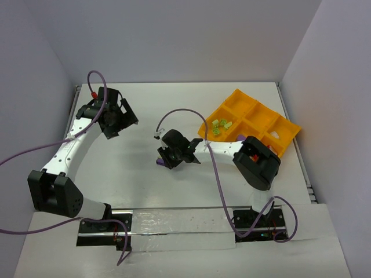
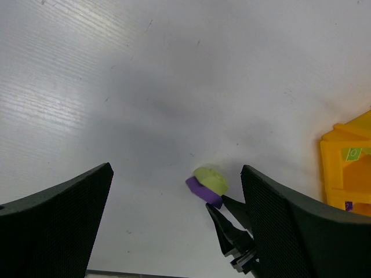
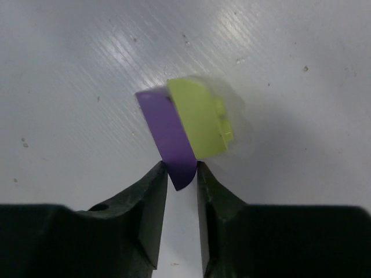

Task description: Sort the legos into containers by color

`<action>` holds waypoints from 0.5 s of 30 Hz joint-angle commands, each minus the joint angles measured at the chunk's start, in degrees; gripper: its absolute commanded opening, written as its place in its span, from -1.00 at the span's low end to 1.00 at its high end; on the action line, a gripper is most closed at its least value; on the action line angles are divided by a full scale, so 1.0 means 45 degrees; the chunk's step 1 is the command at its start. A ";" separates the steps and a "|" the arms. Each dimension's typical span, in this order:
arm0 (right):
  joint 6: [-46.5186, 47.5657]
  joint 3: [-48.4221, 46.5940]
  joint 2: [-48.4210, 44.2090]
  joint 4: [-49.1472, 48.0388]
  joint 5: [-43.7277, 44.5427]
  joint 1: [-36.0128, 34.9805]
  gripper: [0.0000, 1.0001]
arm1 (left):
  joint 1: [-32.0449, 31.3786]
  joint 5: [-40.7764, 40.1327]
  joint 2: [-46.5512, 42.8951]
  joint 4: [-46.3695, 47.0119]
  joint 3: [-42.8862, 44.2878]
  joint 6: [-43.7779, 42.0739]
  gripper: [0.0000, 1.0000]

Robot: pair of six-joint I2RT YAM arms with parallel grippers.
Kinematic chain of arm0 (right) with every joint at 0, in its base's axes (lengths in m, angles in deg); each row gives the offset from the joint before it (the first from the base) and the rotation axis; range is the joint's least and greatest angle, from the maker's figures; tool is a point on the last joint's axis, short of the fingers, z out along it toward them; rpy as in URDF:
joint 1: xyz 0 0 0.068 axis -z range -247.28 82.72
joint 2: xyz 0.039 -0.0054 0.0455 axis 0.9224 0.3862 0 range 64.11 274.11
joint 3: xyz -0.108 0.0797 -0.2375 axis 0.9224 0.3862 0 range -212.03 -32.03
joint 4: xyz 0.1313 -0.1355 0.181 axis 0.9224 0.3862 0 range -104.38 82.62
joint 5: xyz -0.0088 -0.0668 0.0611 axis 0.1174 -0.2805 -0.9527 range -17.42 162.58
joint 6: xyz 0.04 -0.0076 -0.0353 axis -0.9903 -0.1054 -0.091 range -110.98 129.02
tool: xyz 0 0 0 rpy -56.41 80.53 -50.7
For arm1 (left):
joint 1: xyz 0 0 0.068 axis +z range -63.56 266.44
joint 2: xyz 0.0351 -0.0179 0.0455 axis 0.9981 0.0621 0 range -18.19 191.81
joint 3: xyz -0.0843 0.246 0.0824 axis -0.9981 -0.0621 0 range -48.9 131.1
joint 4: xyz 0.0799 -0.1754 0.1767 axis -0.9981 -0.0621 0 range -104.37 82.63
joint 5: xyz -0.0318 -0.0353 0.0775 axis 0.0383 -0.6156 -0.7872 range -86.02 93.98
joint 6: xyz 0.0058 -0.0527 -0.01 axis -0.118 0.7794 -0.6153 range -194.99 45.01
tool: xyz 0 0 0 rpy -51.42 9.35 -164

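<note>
Right tool (image 3: 181, 172) first: its two black fingers stand nearly together and pinch the lower corner of the purple brick (image 3: 170, 136), which is stuck flat against a yellow-green brick (image 3: 202, 119). That clump (image 2: 206, 184) is near the middle of the table (image 1: 145, 104), well apart from the tray (image 1: 262, 117). You can't tell whether it rests on the surface or hangs just off it (the green side is blurred). Your left tool (image 2: 174, 226) stands wide open with nothing between its fingers.

The table is white, faintly ribbed and speckled with small marks. Pale lilac-grey walls (image 1: 174, 35) close it in at the back and on both sides. The orange-yellow tray lies at the far right, turned cornerwise, with several yellow-green legos (image 1: 220, 125) in the compartment at its left corner.

Your right arm (image 1: 258, 165) rises from its base at the near right and bends at a bulky black elbow just in front of the tray. From there it runs left to a wrist tipped down over the clump. Your left arm (image 1: 66, 153) climbs from the near left along the table's left side, with its tool at the far left, facing the middle (its camera sees the clump from there).
</note>
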 commanded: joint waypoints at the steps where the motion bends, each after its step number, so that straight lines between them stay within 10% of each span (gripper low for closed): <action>1: 0.0086 -0.0567 0.0021 -0.0636 0.0355 0.0008 -0.52 | 0.0074 0.0302 -0.0070 0.0210 0.0299 -0.0087 0.99; 6: -0.0328 -0.0259 -0.0904 -0.0819 0.0916 0.0042 -1.00 | 0.0116 0.1155 -0.0125 0.0377 0.0101 -0.0019 0.99; 15: -0.3324 -0.0403 -0.1915 -0.0513 0.1348 0.0901 -1.00 | 0.0415 0.6548 -0.1244 0.5131 -0.3640 0.1296 0.99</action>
